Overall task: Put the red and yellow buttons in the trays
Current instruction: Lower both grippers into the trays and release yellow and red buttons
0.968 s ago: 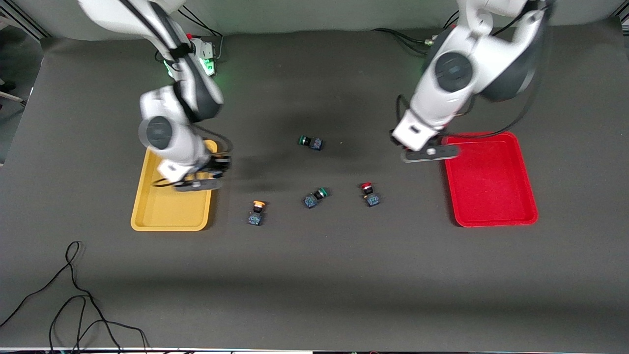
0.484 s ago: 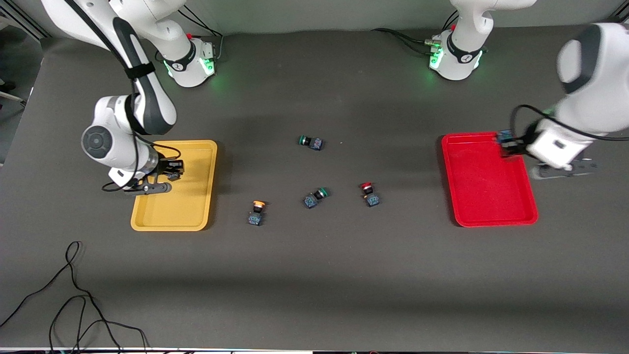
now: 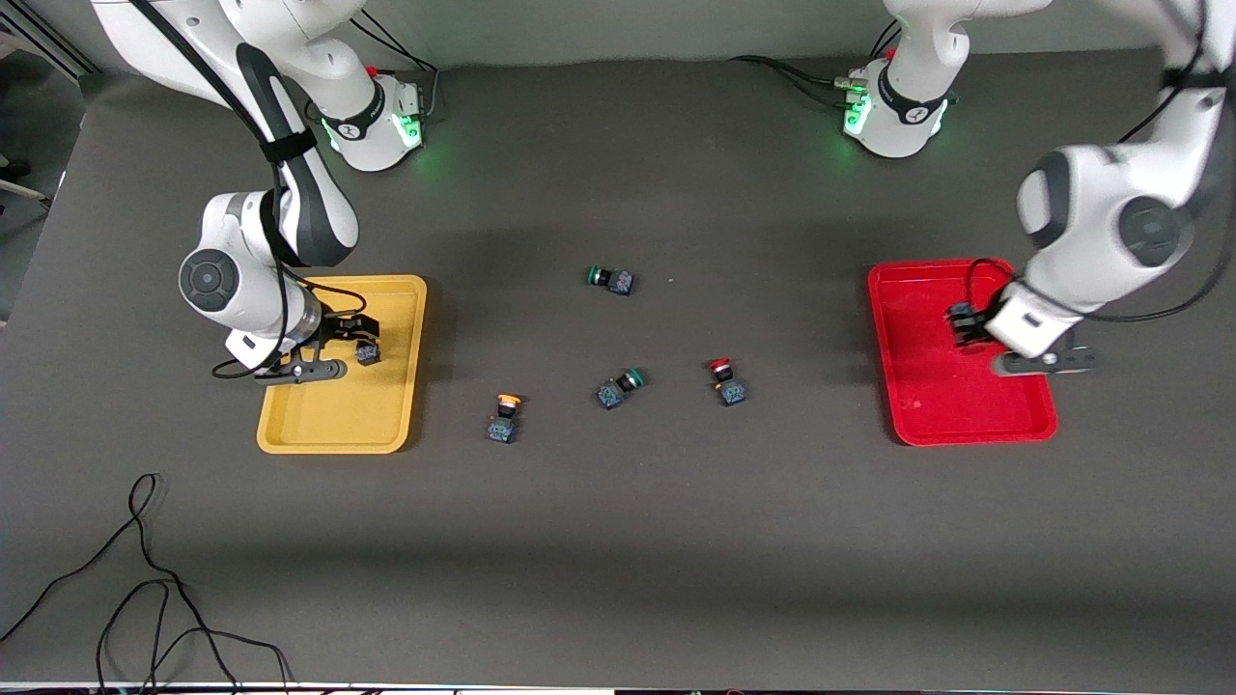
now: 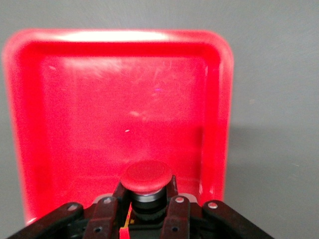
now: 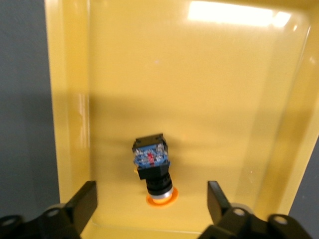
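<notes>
My right gripper (image 3: 350, 345) hangs open over the yellow tray (image 3: 401, 290). A yellow button (image 3: 366, 353) rests in that tray, cap down, between the spread fingers (image 5: 83, 203) and clear of them; the right wrist view shows its bluish base (image 5: 150, 154). My left gripper (image 3: 966, 324) is shut on a red button (image 4: 148, 176) above the red tray (image 3: 884, 290). Another yellow button (image 3: 503, 418) and another red button (image 3: 725, 379) lie on the mat between the trays.
Two green-capped buttons (image 3: 618, 387) (image 3: 610, 279) lie mid-table. A loose black cable (image 3: 145, 579) trails near the front camera at the right arm's end. Both arm bases stand along the table's edge farthest from the front camera.
My right gripper opened and let the yellow button go into the yellow tray. My left arm swung in over the red tray with the red button still held.
</notes>
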